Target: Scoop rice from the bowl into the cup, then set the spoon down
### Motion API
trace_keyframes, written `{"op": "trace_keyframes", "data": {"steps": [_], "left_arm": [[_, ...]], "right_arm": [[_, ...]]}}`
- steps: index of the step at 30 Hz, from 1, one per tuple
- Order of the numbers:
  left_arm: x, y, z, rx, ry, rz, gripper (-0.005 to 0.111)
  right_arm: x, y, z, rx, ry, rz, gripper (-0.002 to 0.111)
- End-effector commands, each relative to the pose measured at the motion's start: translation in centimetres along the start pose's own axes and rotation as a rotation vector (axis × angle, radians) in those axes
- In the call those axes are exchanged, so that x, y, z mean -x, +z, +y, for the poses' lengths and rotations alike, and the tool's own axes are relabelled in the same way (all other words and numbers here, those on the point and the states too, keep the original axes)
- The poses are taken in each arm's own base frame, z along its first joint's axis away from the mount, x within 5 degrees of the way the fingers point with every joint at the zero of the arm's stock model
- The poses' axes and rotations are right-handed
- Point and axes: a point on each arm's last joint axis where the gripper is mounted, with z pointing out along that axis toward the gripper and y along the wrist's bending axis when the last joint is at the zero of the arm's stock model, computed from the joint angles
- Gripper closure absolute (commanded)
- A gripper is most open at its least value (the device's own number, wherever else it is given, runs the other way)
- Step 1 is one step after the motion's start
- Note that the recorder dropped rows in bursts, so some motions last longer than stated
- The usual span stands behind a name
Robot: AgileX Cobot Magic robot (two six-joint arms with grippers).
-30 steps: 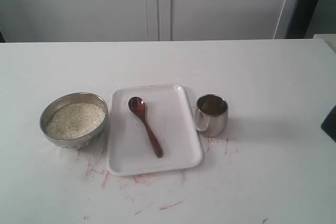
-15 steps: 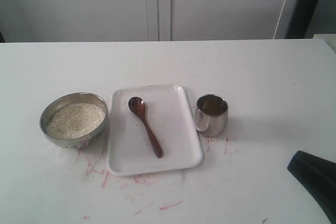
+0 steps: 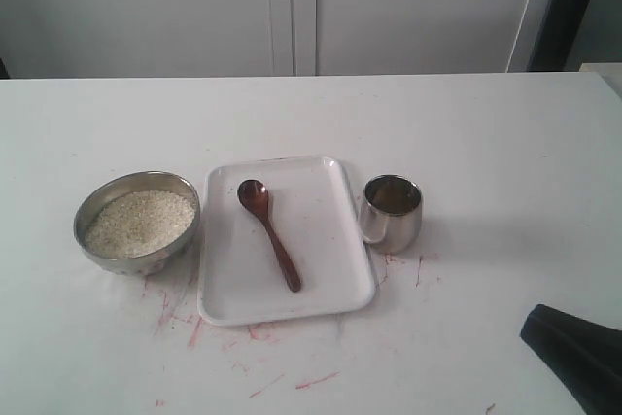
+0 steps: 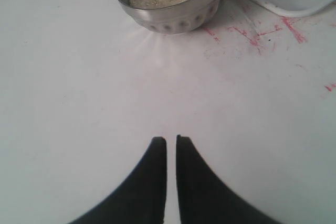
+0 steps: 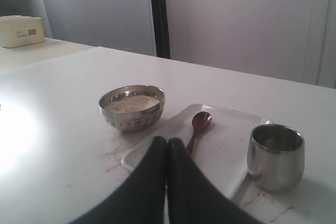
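Observation:
The steel bowl (image 3: 124,259) stands left of the tray, filled with rice (image 3: 138,221). A reddish-brown spoon (image 3: 272,240) lies on the white tray (image 3: 326,240), scoop toward the far side. Right of the tray stands the steel cup (image 3: 394,225). My right gripper (image 3: 540,329) enters at the bottom right corner, apart from everything; its own view shows it (image 5: 168,141) shut and empty, with the spoon (image 5: 200,121), bowl (image 5: 134,120) and cup (image 5: 275,163) ahead. My left gripper (image 4: 171,140) hangs over bare table short of the bowl (image 4: 173,19), jaws nearly together with nothing between them.
Red scribble marks (image 3: 185,323) cover the table in front of the tray and bowl. Grey cabinet doors (image 3: 292,7) stand behind the table's far edge. A cream box (image 5: 21,31) sits on a neighbouring surface.
My right gripper has come into the exterior view at the bottom right and shifted a little left and down. Bowl, spoon, tray and cup have not moved.

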Motion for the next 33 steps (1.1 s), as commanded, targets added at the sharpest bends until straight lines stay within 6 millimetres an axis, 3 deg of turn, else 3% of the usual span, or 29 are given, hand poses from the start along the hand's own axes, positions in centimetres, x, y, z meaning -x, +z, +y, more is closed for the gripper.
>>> {"op": "trace_keyframes", "data": {"steps": [1, 24, 33], "left_arm": [[-0.61, 0.07, -0.19, -0.017, -0.004, 0.043, 0.092], [-0.61, 0.07, -0.19, -0.017, -0.004, 0.043, 0.092], [-0.61, 0.07, -0.19, -0.017, -0.004, 0.043, 0.092]], "right_arm": [[-0.45, -0.04, -0.06, -0.005, 0.006, 0.033, 0.108], [-0.45, -0.04, -0.07, -0.007, 0.007, 0.033, 0.108], [0.01, -0.77, -0.68, -0.102, 0.007, -0.045, 0.108]]}}
